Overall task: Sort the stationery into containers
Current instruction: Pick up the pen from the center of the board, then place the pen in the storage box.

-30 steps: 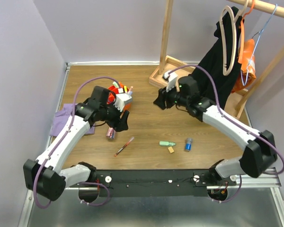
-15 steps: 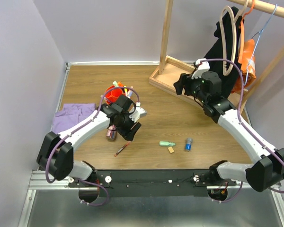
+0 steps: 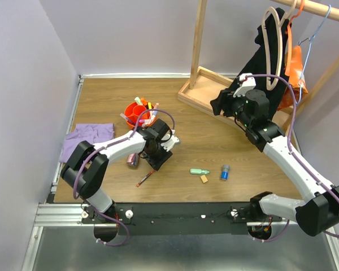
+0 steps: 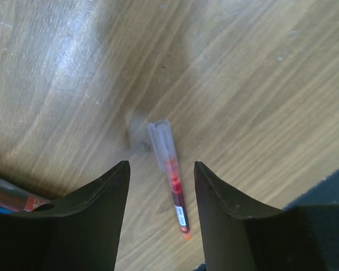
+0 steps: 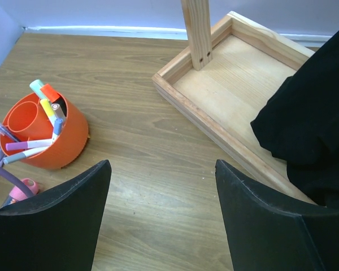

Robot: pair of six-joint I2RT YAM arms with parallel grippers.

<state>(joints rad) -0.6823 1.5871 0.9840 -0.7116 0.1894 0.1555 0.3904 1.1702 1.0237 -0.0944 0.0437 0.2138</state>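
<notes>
The round orange tub (image 3: pixel 137 114) holds several markers and also shows in the right wrist view (image 5: pixel 42 132). A clear pen with red ink (image 3: pixel 148 175) lies on the wood. In the left wrist view this pen (image 4: pixel 170 175) lies between and below the open jaws of my left gripper (image 4: pixel 161 166), which hovers just above it (image 3: pixel 158 160). A pink-capped tube (image 3: pixel 133 160) lies beside the left arm. A green marker (image 3: pixel 199 171), a tan eraser (image 3: pixel 204 179) and a blue cylinder (image 3: pixel 225 172) lie at the front right. My right gripper (image 3: pixel 219 104) is open and empty (image 5: pixel 161 164), held high.
A folded purple cloth (image 3: pixel 87 138) lies at the left. The wooden rack base (image 3: pixel 206 84) with its post stands at the back right, also in the right wrist view (image 5: pixel 231 79). Black clothing (image 5: pixel 316 113) hangs by the right arm.
My left gripper came almost straight down over the clear red pen. My right arm drew back to the rear right.
</notes>
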